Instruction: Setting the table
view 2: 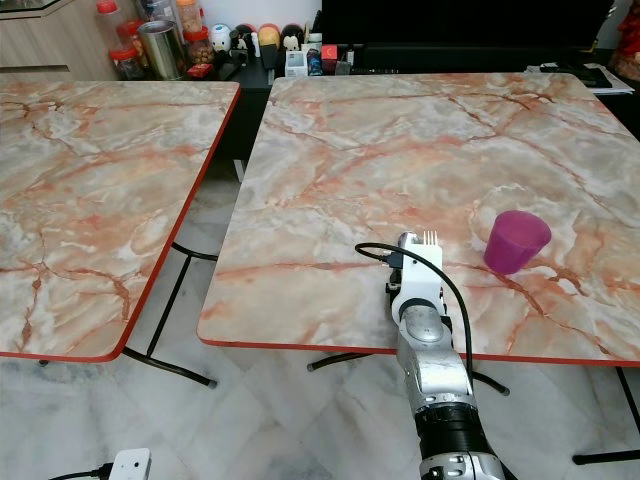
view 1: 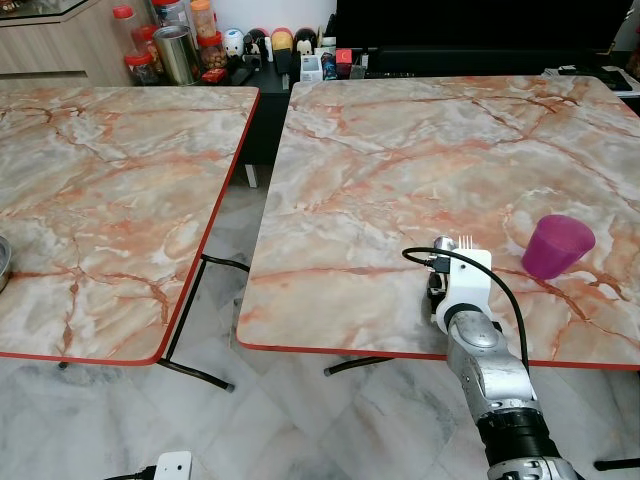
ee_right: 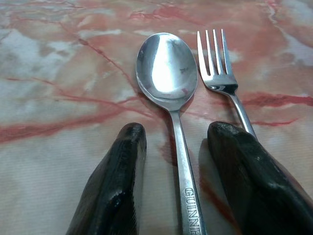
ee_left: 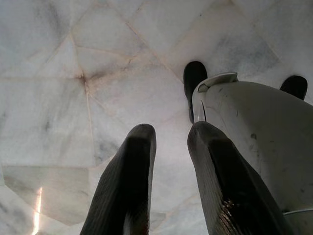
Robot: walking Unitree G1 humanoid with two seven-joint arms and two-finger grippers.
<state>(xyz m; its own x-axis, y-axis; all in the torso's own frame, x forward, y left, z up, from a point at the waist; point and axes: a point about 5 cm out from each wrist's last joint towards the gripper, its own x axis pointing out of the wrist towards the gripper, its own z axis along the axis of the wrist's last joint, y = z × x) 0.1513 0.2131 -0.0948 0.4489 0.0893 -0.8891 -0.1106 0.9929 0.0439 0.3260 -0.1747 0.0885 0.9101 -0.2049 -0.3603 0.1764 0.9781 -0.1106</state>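
Two utensils, a spoon (ee_right: 168, 73) and a fork (ee_right: 217, 63), lie side by side on the marble worktop (view 1: 400, 150) near its front edge. Right hand (ee_right: 176, 181): fingers spread, spoon handle running between them without contact, fork handle passing under one finger. Purple cup (view 1: 556, 246): upright, near, toward the right edge. Left hand (ee_left: 168, 186): idle, fingers slightly parted, above the tiled floor (ee_left: 73, 73).

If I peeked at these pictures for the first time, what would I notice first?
Probably the bright purple cup standing on the marble table, near its front right. Next, the right tool low over the table's front edge, fingers open around the handle of a shiny spoon, with a fork lying right beside it.
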